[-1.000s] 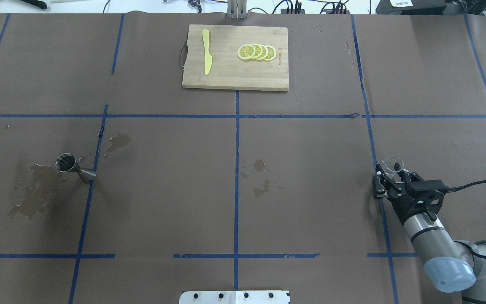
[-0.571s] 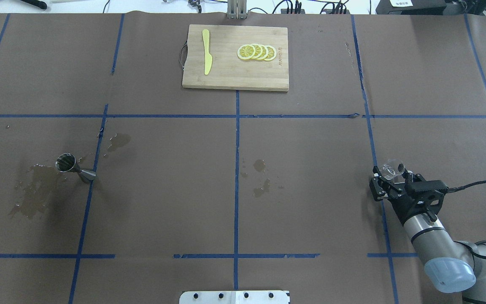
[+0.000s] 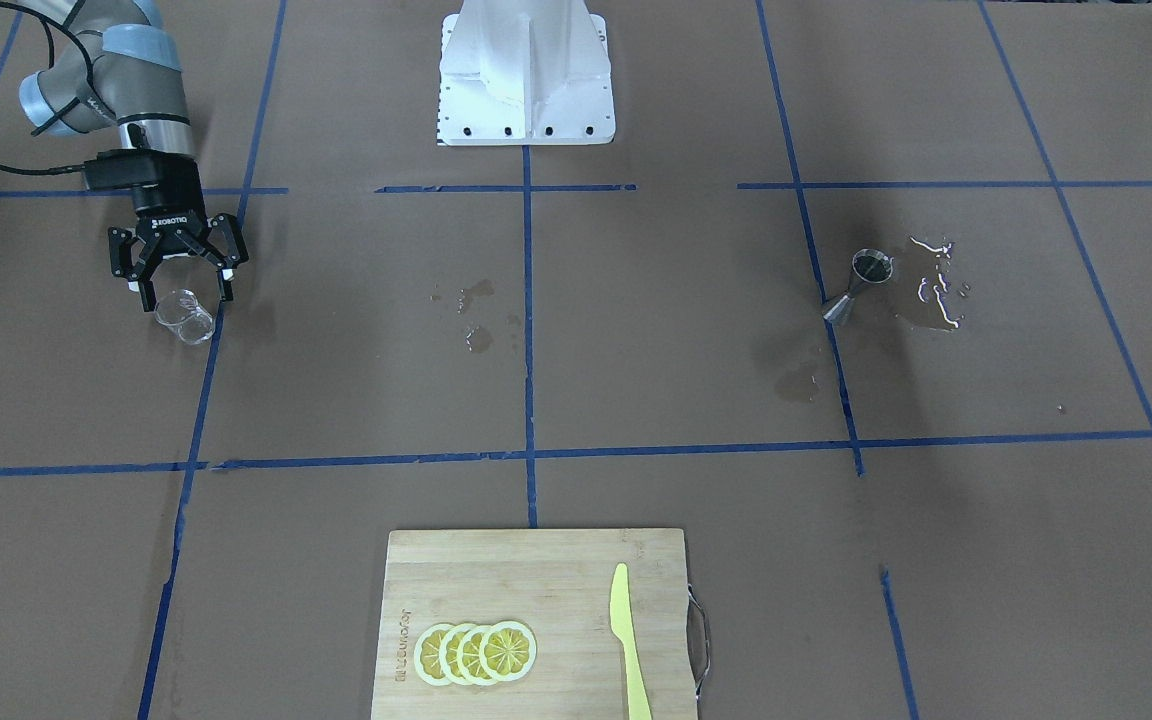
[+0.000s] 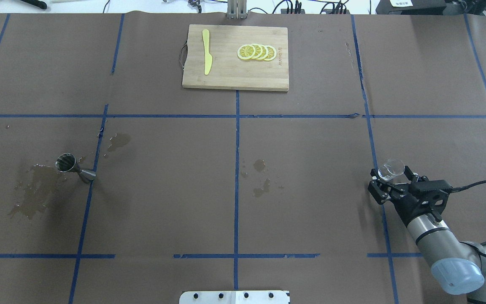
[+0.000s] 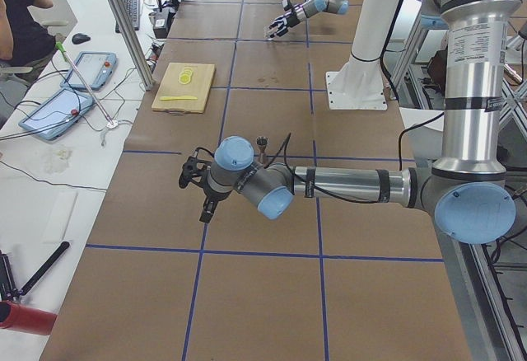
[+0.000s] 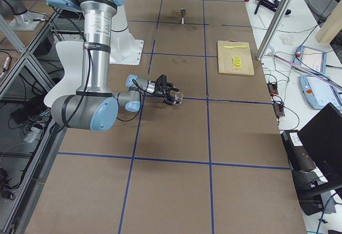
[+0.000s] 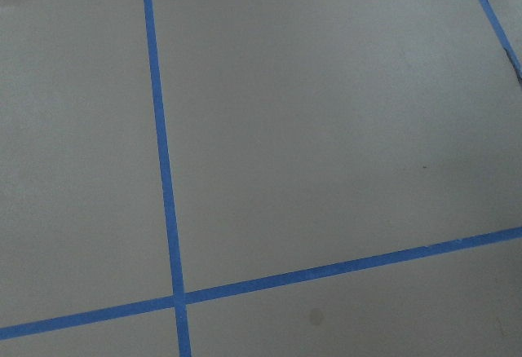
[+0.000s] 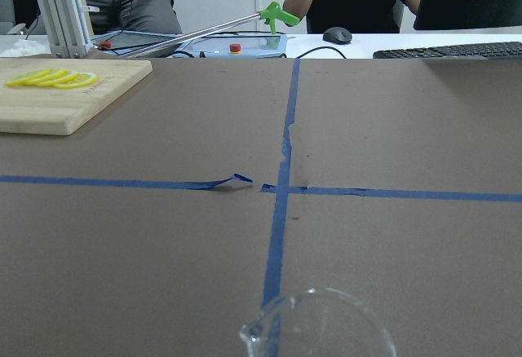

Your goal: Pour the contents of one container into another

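Your right gripper [image 4: 390, 179]: jaws spread, clamping nothing | glass cup [image 4: 390, 169] just at its tips, 3 o'clock from table [image 4: 310, 211] centre, overhead view | jigger [image 4: 74, 168] upright at 9 o'clock, spill [image 4: 36, 192] beside | your left gripper [image 5: 198, 189]: state unreadable

Brown table covering [image 4: 310, 190] is showing a blue tape grid [image 4: 237, 139]; jigger [image 4: 66, 163] is reading silver, glass cup [image 4: 390, 169] colourless, lemon slices [image 4: 256, 52] yellow.

I see a wooden cutting board [image 4: 230, 78] at the table's far edge, bearing a yellow knife [image 4: 206, 51] and overlapping lemon slices [image 4: 256, 52]. Wet patches [image 4: 36, 192] darken the brown paper.
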Motion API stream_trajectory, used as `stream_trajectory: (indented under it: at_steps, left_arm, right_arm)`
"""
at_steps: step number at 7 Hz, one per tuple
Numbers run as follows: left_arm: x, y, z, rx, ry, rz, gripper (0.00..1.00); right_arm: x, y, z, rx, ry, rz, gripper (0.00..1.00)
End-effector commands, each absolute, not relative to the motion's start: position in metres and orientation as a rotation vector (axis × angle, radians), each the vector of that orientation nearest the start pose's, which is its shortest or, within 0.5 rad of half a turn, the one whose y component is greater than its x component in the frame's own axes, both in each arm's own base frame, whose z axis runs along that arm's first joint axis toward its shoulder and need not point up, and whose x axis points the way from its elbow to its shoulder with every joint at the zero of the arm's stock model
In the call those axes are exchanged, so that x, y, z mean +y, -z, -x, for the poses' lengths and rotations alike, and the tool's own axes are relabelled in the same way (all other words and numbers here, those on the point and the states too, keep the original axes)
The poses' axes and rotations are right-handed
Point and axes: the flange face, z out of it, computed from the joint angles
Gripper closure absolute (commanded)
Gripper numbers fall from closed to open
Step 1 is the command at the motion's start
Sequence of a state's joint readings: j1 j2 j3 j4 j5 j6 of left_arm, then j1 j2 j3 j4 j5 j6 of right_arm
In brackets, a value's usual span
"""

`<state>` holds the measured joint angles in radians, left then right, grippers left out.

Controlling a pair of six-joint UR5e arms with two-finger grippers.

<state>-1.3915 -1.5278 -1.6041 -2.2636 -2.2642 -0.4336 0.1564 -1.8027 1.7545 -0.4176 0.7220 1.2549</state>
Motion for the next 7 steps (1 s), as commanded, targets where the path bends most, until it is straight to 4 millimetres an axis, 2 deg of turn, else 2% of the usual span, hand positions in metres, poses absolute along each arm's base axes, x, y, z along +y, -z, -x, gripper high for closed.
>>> stream_trajectory:
  at_steps: [1,2,3,5,6,7]
  left_arm:
    - [-0.505,-0.587,-0.022,0.833,0.007,-0.417,0.00]
    - [-0.506,-0.587,-0.022,0.832,0.004,-0.417,0.00]
    - [-0.510,-0.579,-0.023,0.832,-0.002,-0.423,0.00]
    - [-0.519,-0.574,-0.027,0.821,-0.020,-0.400,0.00]
    - [-0.525,-0.575,-0.027,0.794,-0.073,-0.378,0.00]
    - [-0.537,-0.573,-0.021,0.763,-0.130,-0.351,0.00]
  right_arm:
    - [-0.247,-0.504,0.288,-0.916,-0.249,-0.833,0.00]
    - [-0.251,-0.501,0.269,-0.929,-0.224,-0.760,0.00]
    - [-0.279,-0.510,0.235,-0.951,-0.205,-0.615,0.00]
    - [-0.344,-0.523,0.108,-0.936,-0.127,-0.493,0.00]
    - [-0.381,-0.517,0.061,-0.880,-0.079,-0.471,0.00]
    - [-0.417,-0.508,0.028,-0.827,-0.040,-0.422,0.00]
